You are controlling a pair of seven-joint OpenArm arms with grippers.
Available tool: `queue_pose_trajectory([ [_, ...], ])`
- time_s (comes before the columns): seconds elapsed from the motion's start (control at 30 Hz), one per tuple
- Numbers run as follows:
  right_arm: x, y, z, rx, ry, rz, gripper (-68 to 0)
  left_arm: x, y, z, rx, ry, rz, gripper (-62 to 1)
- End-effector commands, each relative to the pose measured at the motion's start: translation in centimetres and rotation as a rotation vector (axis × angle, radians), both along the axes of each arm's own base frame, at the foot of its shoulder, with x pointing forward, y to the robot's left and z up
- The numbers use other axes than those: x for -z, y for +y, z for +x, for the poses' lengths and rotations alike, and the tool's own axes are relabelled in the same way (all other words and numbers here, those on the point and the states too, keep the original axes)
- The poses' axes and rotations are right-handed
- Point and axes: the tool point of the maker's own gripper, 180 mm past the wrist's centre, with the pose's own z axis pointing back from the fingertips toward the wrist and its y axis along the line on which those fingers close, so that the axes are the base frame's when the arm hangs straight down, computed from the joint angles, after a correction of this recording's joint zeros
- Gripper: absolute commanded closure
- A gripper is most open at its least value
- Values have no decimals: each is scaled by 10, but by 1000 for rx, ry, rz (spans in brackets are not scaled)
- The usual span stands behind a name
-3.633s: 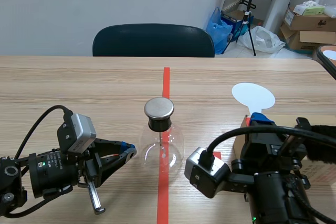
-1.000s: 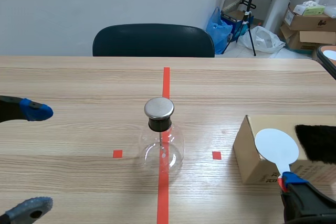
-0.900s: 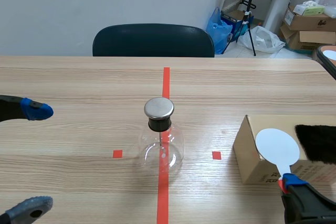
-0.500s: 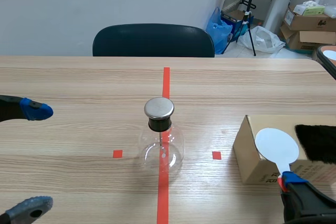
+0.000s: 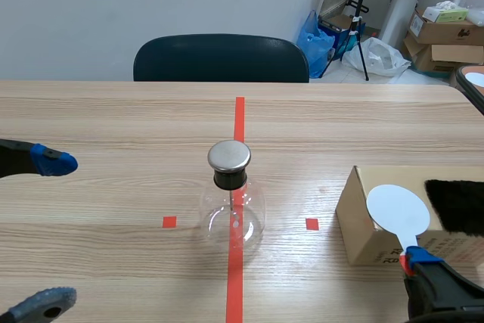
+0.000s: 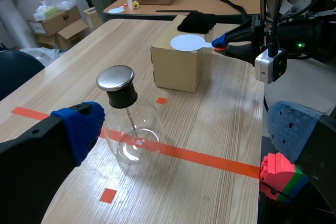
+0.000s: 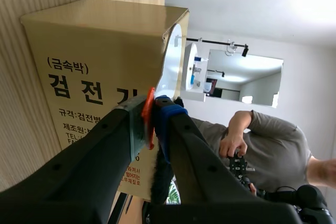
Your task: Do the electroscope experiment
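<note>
A clear glass flask electroscope (image 5: 232,213) with a metal cap (image 5: 229,155) stands on the red centre line. My left gripper (image 5: 47,232) is open at the table's near left, well apart from the flask (image 6: 131,135), which lies ahead between its blue pads (image 6: 79,129). My right gripper (image 7: 152,116) is shut on the red handle of a white disc paddle (image 7: 170,66). The disc (image 5: 398,213) lies flat at the near top edge of a cardboard box (image 5: 363,225). Black fur (image 5: 456,206) lies on the box.
A dark chair (image 5: 221,58) stands behind the far table edge. Boxes and a tripod fill the back right corner. A coloured toy block (image 6: 281,174) sits off the table's edge beside my left gripper. A person (image 7: 252,140) is in the background of the right wrist view.
Since the oldest frame my left gripper has risen and opened, my right has come down, and the disc has come from beyond the box to its near top edge. Over the last second nothing visibly moved.
</note>
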Motion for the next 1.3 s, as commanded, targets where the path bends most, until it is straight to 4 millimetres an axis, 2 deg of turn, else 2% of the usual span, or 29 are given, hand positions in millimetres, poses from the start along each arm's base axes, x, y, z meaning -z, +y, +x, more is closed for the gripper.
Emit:
queue_pose_trajectory([
  [0.0, -18, -4, 9, 2, -85, -10, -115, -6, 0, 2, -3, -10, -25, -623],
  [0.2, -18, -4, 9, 3, -85, -10, -269, -6, 0, 2, -3, -10, -25, -623],
  [0.43, -18, -5, 9, 7, -85, -10, -552, -6, 0, 2, -3, -10, -25, -623],
  [0.57, -18, -5, 9, 7, -85, -10, -679, -6, 0, 2, -3, -10, -25, -623],
  [1.27, -18, -5, 9, 8, -85, -10, -679, -6, 0, 2, -3, -10, -26, -623],
])
